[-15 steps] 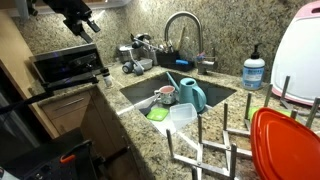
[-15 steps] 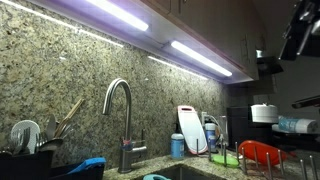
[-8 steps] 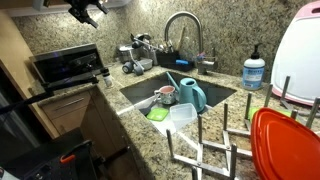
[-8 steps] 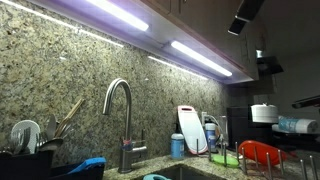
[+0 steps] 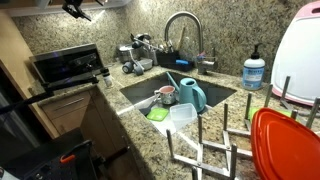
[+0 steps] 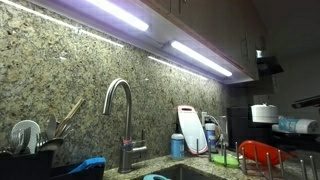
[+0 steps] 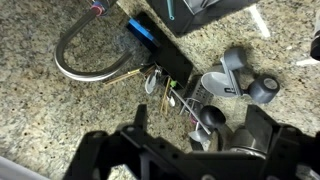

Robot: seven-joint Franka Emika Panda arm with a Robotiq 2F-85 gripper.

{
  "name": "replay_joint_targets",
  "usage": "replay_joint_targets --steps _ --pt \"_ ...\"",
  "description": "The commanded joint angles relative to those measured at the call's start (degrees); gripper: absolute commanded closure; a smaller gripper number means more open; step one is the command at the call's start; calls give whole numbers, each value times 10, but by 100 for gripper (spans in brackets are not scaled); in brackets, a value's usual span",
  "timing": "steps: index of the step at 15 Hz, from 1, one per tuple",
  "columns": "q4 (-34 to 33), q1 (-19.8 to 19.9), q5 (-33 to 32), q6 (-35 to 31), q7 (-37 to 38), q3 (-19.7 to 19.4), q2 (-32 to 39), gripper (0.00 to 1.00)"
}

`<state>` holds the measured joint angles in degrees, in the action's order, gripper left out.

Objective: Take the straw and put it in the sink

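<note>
Retreating upward, the black tool (image 5: 78,8) has nearly left an exterior view at eleven o'clock, released and empty, so the carry looks over. The thin whitish straw (image 7: 258,21) shows at one o'clock in the wrist view; whether it lies inside the rectangular steel sink (image 5: 143,92) cannot be told.

- The gripper (image 7: 200,150) fills the bottom edge, dark and blurred, with its two fingers standing apart and nothing between them.
- Speckled granite counter (image 7: 40,110) spreads beneath it.
- A curved steel faucet (image 7: 85,65) arcs at the upper left.
- A black caddy (image 7: 165,62) sits beside the faucet, with metal utensils (image 7: 225,85) just right of it.
</note>
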<state>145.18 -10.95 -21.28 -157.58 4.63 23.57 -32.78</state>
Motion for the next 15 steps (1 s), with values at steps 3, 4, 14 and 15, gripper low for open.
replay_joint_targets --steps 3,4,14,15 --pt "0 -1 5 -4 -6 1 6 0" --pt "0 -1 5 -4 -6 1 6 0" --pt "-53 33 -58 -4 -32 28 48 0" --pt "-67 34 -65 -5 -36 30 59 0"
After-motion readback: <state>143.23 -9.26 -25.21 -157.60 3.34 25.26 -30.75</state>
